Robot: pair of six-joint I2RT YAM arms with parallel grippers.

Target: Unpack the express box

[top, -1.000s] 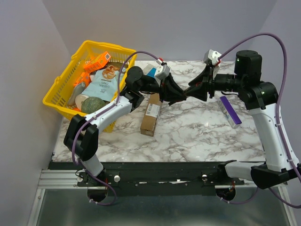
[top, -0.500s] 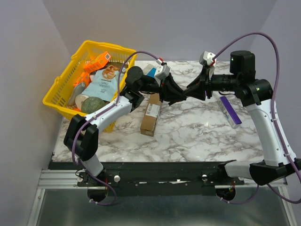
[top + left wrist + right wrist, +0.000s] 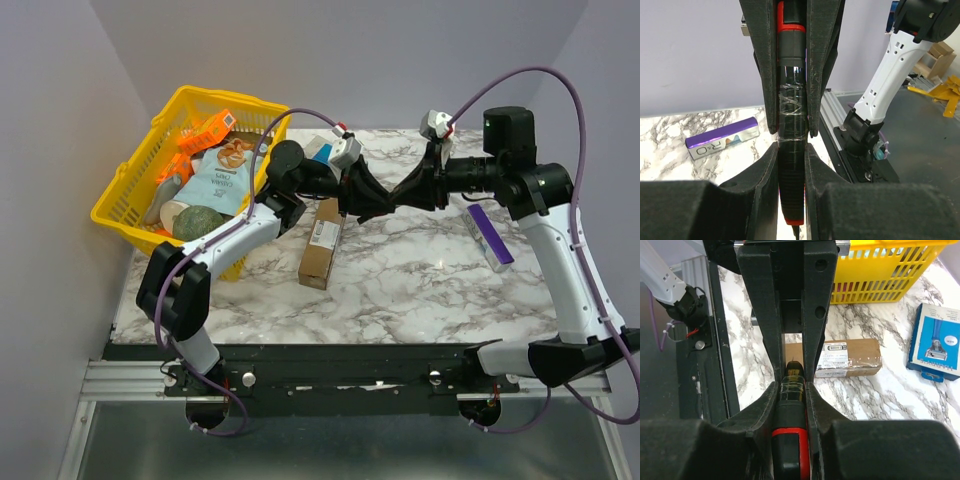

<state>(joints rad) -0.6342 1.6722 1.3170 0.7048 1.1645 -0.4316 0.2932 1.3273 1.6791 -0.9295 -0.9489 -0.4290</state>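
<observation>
The left gripper (image 3: pixel 383 200) and the right gripper (image 3: pixel 410 192) are both clamped on one black-and-red tool (image 3: pixel 791 125), held in the air. The express box (image 3: pixel 320 243) lies closed on the bench (image 3: pixel 420 275) below. In my judgement, one gripper should let go only when the other holds firmly.

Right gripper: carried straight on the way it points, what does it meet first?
The left gripper, tip to tip with it; both are shut on one black-and-red tool. The express box lies beyond, apparently lower.

basket (image 3: pixel 128 165) left of express box (image 3: pixel 318 245), bar (image 3: pixel 490 235) right
</observation>
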